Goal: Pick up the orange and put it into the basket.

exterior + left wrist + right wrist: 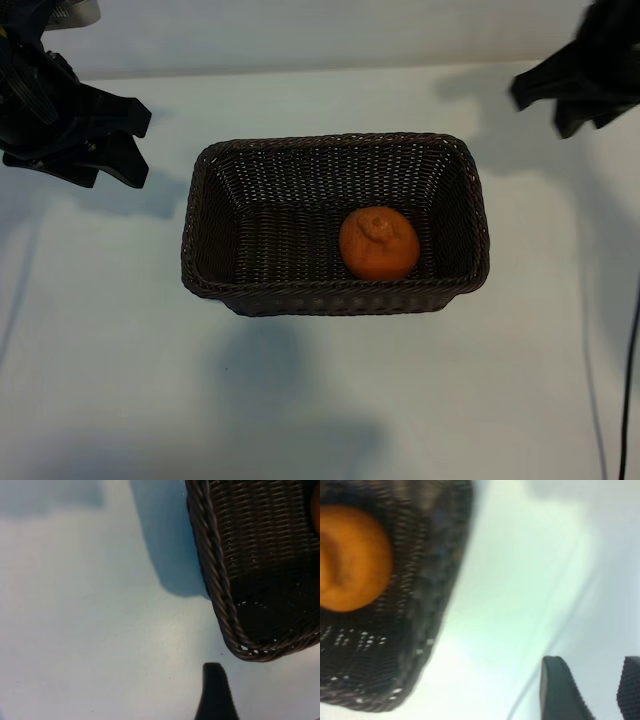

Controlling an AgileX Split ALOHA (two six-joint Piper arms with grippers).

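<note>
The orange [378, 243] sits inside the basket [335, 298], on its floor toward the near wall and right of centre, stem knob facing up; if we take the basket's middle as the dial's centre, the fruit is at about four o'clock. Nothing touches it. The basket stands on the pale table [120, 380] and holds nothing else that we can see.

Farther back, the left gripper [125, 140] hangs above the table at about ten o'clock from the basket, clear of its rim. We see its jaws spread well apart and empty; its wrist view shows one fingertip [215, 690] over bare table beside a basket corner.

Farthest off, at about two o'clock, the right gripper [560, 105] is well apart from the basket. Its wrist view shows two fingertips [560, 690] with a moderate gap and nothing between them, the fruit lying free in the weave beyond.

We judge the placing done: the fruit is in and released. What remains, if anything, is for the arms to settle in their parked places.
</note>
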